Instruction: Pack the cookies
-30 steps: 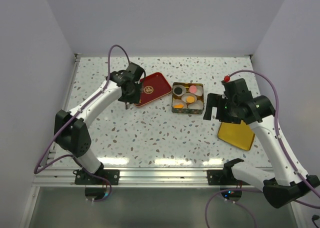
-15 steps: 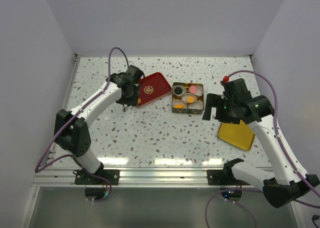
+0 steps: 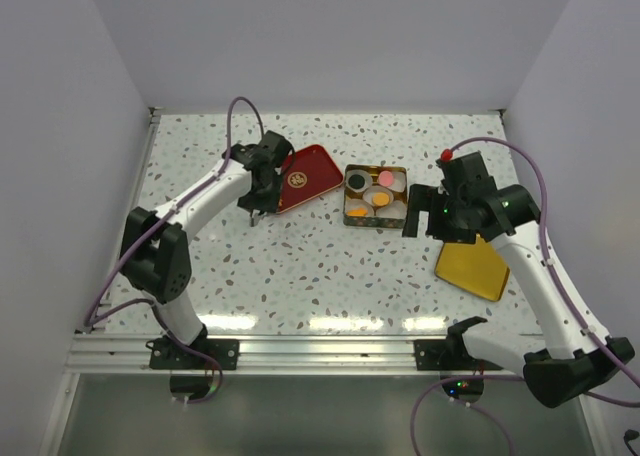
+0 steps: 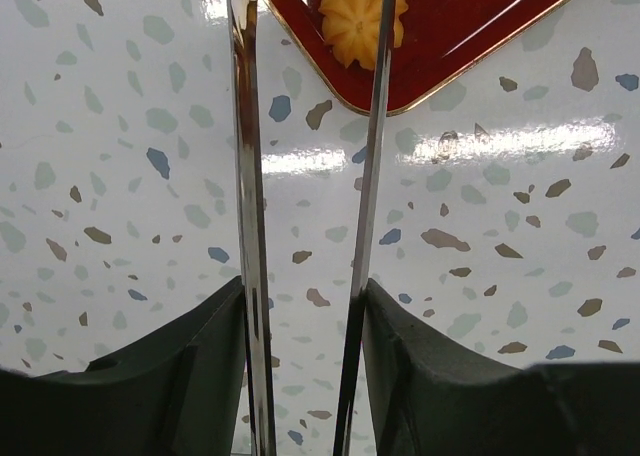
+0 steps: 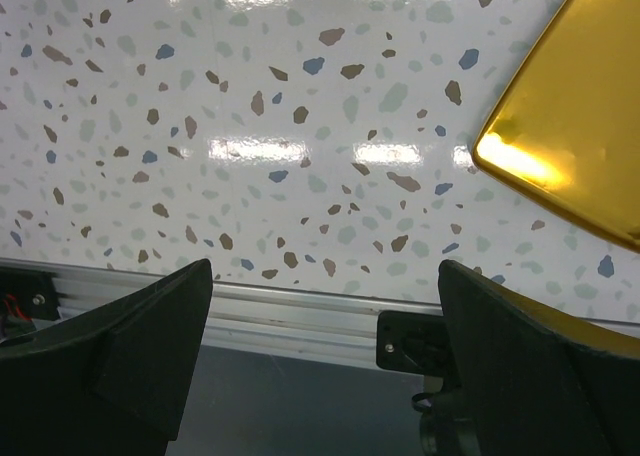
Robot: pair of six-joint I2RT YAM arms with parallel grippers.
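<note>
1. Left claw: part-spread, grasping nothing, hovering at corner of glossy red rectangular tray bearing at least two yellow-orange rosette cookies.
2. Right claw: spread wide, empty, beside small square gold tin containing remaining cookies.

Open speckled table in front; red tray, cookie tin and gold lid block the middle.

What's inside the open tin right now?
The tin holds white paper cups with cookies: one dark, one pink, some orange. Anything beneath the cups is hidden.
</note>
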